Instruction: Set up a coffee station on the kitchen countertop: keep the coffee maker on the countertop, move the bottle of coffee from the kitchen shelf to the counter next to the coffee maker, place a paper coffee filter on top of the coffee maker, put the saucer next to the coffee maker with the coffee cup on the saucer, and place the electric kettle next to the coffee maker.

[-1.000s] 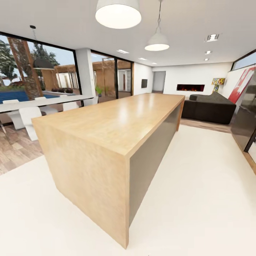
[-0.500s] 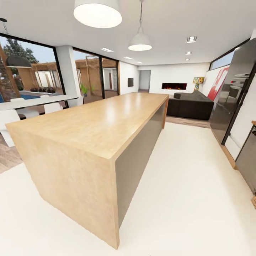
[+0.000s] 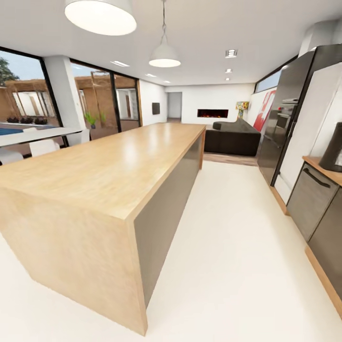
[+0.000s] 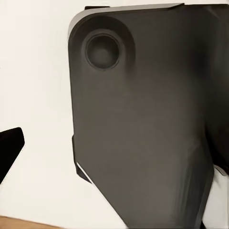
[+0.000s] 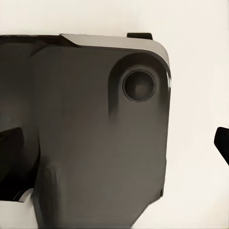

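coffee maker (image 3: 333, 153) cut by frame edge, kitchen countertop (image 3: 324, 169) partly seen

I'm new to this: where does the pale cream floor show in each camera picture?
Head view: the pale cream floor runs between the long light-wood island and the dark grey cabinets.
Left wrist view: the floor lies behind a dark grey moulded panel.
Right wrist view: floor behind a similar panel.
Shared landmark: the floor itself.
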You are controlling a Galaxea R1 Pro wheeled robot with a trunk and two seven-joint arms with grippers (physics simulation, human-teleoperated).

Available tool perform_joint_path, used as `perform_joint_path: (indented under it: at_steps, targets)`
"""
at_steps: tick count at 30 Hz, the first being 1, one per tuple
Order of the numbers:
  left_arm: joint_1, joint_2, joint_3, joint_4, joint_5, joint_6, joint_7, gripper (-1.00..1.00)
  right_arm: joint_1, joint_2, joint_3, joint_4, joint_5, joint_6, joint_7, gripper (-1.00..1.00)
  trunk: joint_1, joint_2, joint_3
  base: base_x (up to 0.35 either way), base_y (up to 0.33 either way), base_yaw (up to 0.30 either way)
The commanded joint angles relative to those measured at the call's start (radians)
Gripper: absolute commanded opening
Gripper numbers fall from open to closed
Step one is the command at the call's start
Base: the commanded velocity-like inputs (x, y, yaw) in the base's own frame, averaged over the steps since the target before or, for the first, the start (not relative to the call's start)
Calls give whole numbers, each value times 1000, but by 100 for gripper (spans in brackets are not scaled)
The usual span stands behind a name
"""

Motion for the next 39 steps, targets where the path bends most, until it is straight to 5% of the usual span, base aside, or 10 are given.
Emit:
perform_joint_path:
  at_steps: [1,39]
  targets:
    - [0,-1,0,0,0,-3,-1,100,-1,0,0,1,0,-2,0,100,-4,7,2,0,0,-255]
    - [0,0,-1,0,2,-2,0,100,-1,0,0,1,0,-2,-1,100,-150,273,95,0,0,-255]
